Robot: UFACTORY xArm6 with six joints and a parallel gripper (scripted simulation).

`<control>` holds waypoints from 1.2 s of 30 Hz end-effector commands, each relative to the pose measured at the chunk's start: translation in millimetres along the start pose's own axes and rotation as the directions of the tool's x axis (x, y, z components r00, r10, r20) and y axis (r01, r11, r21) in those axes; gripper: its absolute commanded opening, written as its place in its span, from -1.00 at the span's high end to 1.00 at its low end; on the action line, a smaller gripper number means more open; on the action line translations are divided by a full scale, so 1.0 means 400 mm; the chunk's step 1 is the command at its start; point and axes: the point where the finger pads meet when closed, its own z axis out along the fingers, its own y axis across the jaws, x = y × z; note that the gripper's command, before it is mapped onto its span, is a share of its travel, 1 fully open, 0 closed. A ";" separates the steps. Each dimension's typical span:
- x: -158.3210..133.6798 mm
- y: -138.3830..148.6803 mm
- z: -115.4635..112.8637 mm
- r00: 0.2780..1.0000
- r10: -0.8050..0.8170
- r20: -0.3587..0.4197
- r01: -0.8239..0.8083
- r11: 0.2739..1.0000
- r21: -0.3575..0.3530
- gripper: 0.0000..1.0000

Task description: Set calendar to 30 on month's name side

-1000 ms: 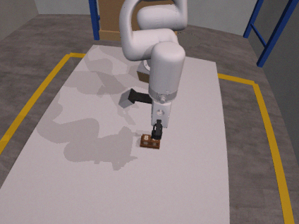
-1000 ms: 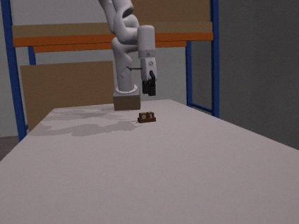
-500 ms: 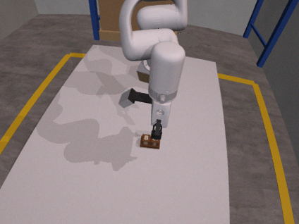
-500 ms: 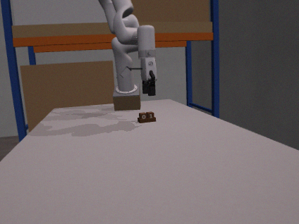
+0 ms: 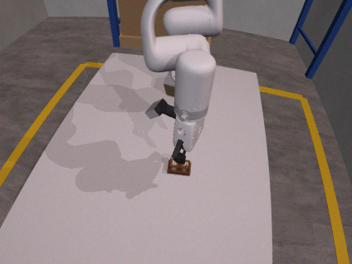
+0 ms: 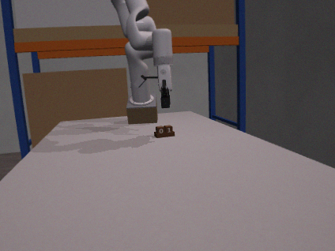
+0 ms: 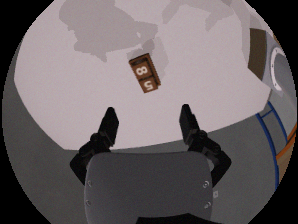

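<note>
White table [image 5: 232,216], grey floor [image 5: 37,54] with yellow line [image 5: 324,166], blue shelving [image 6: 240,63].

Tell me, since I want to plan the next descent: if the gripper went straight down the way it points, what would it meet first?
Probably the calendar cubes in their tray. The open gripper hangs above them; the exact line is unclear, so it might meet the table beside them.

We note two brown number cubes [image 6: 164,129] side by side in the small brown wooden tray [image 6: 164,135], mid pale surface [image 6: 197,189]; open black claw [image 6: 165,103] above, apart.

Two cubes [image 6: 164,130] (one tray [image 5: 178,170])
</note>
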 end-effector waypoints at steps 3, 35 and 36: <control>0.005 -0.005 0.000 0.973 0.232 -0.007 -0.232 0.973 0.012 -1.00; 0.029 -0.013 0.009 0.400 0.917 0.005 -0.917 0.400 0.012 -1.00; 0.031 -0.013 0.009 0.356 0.935 0.005 -0.934 0.356 0.012 -1.00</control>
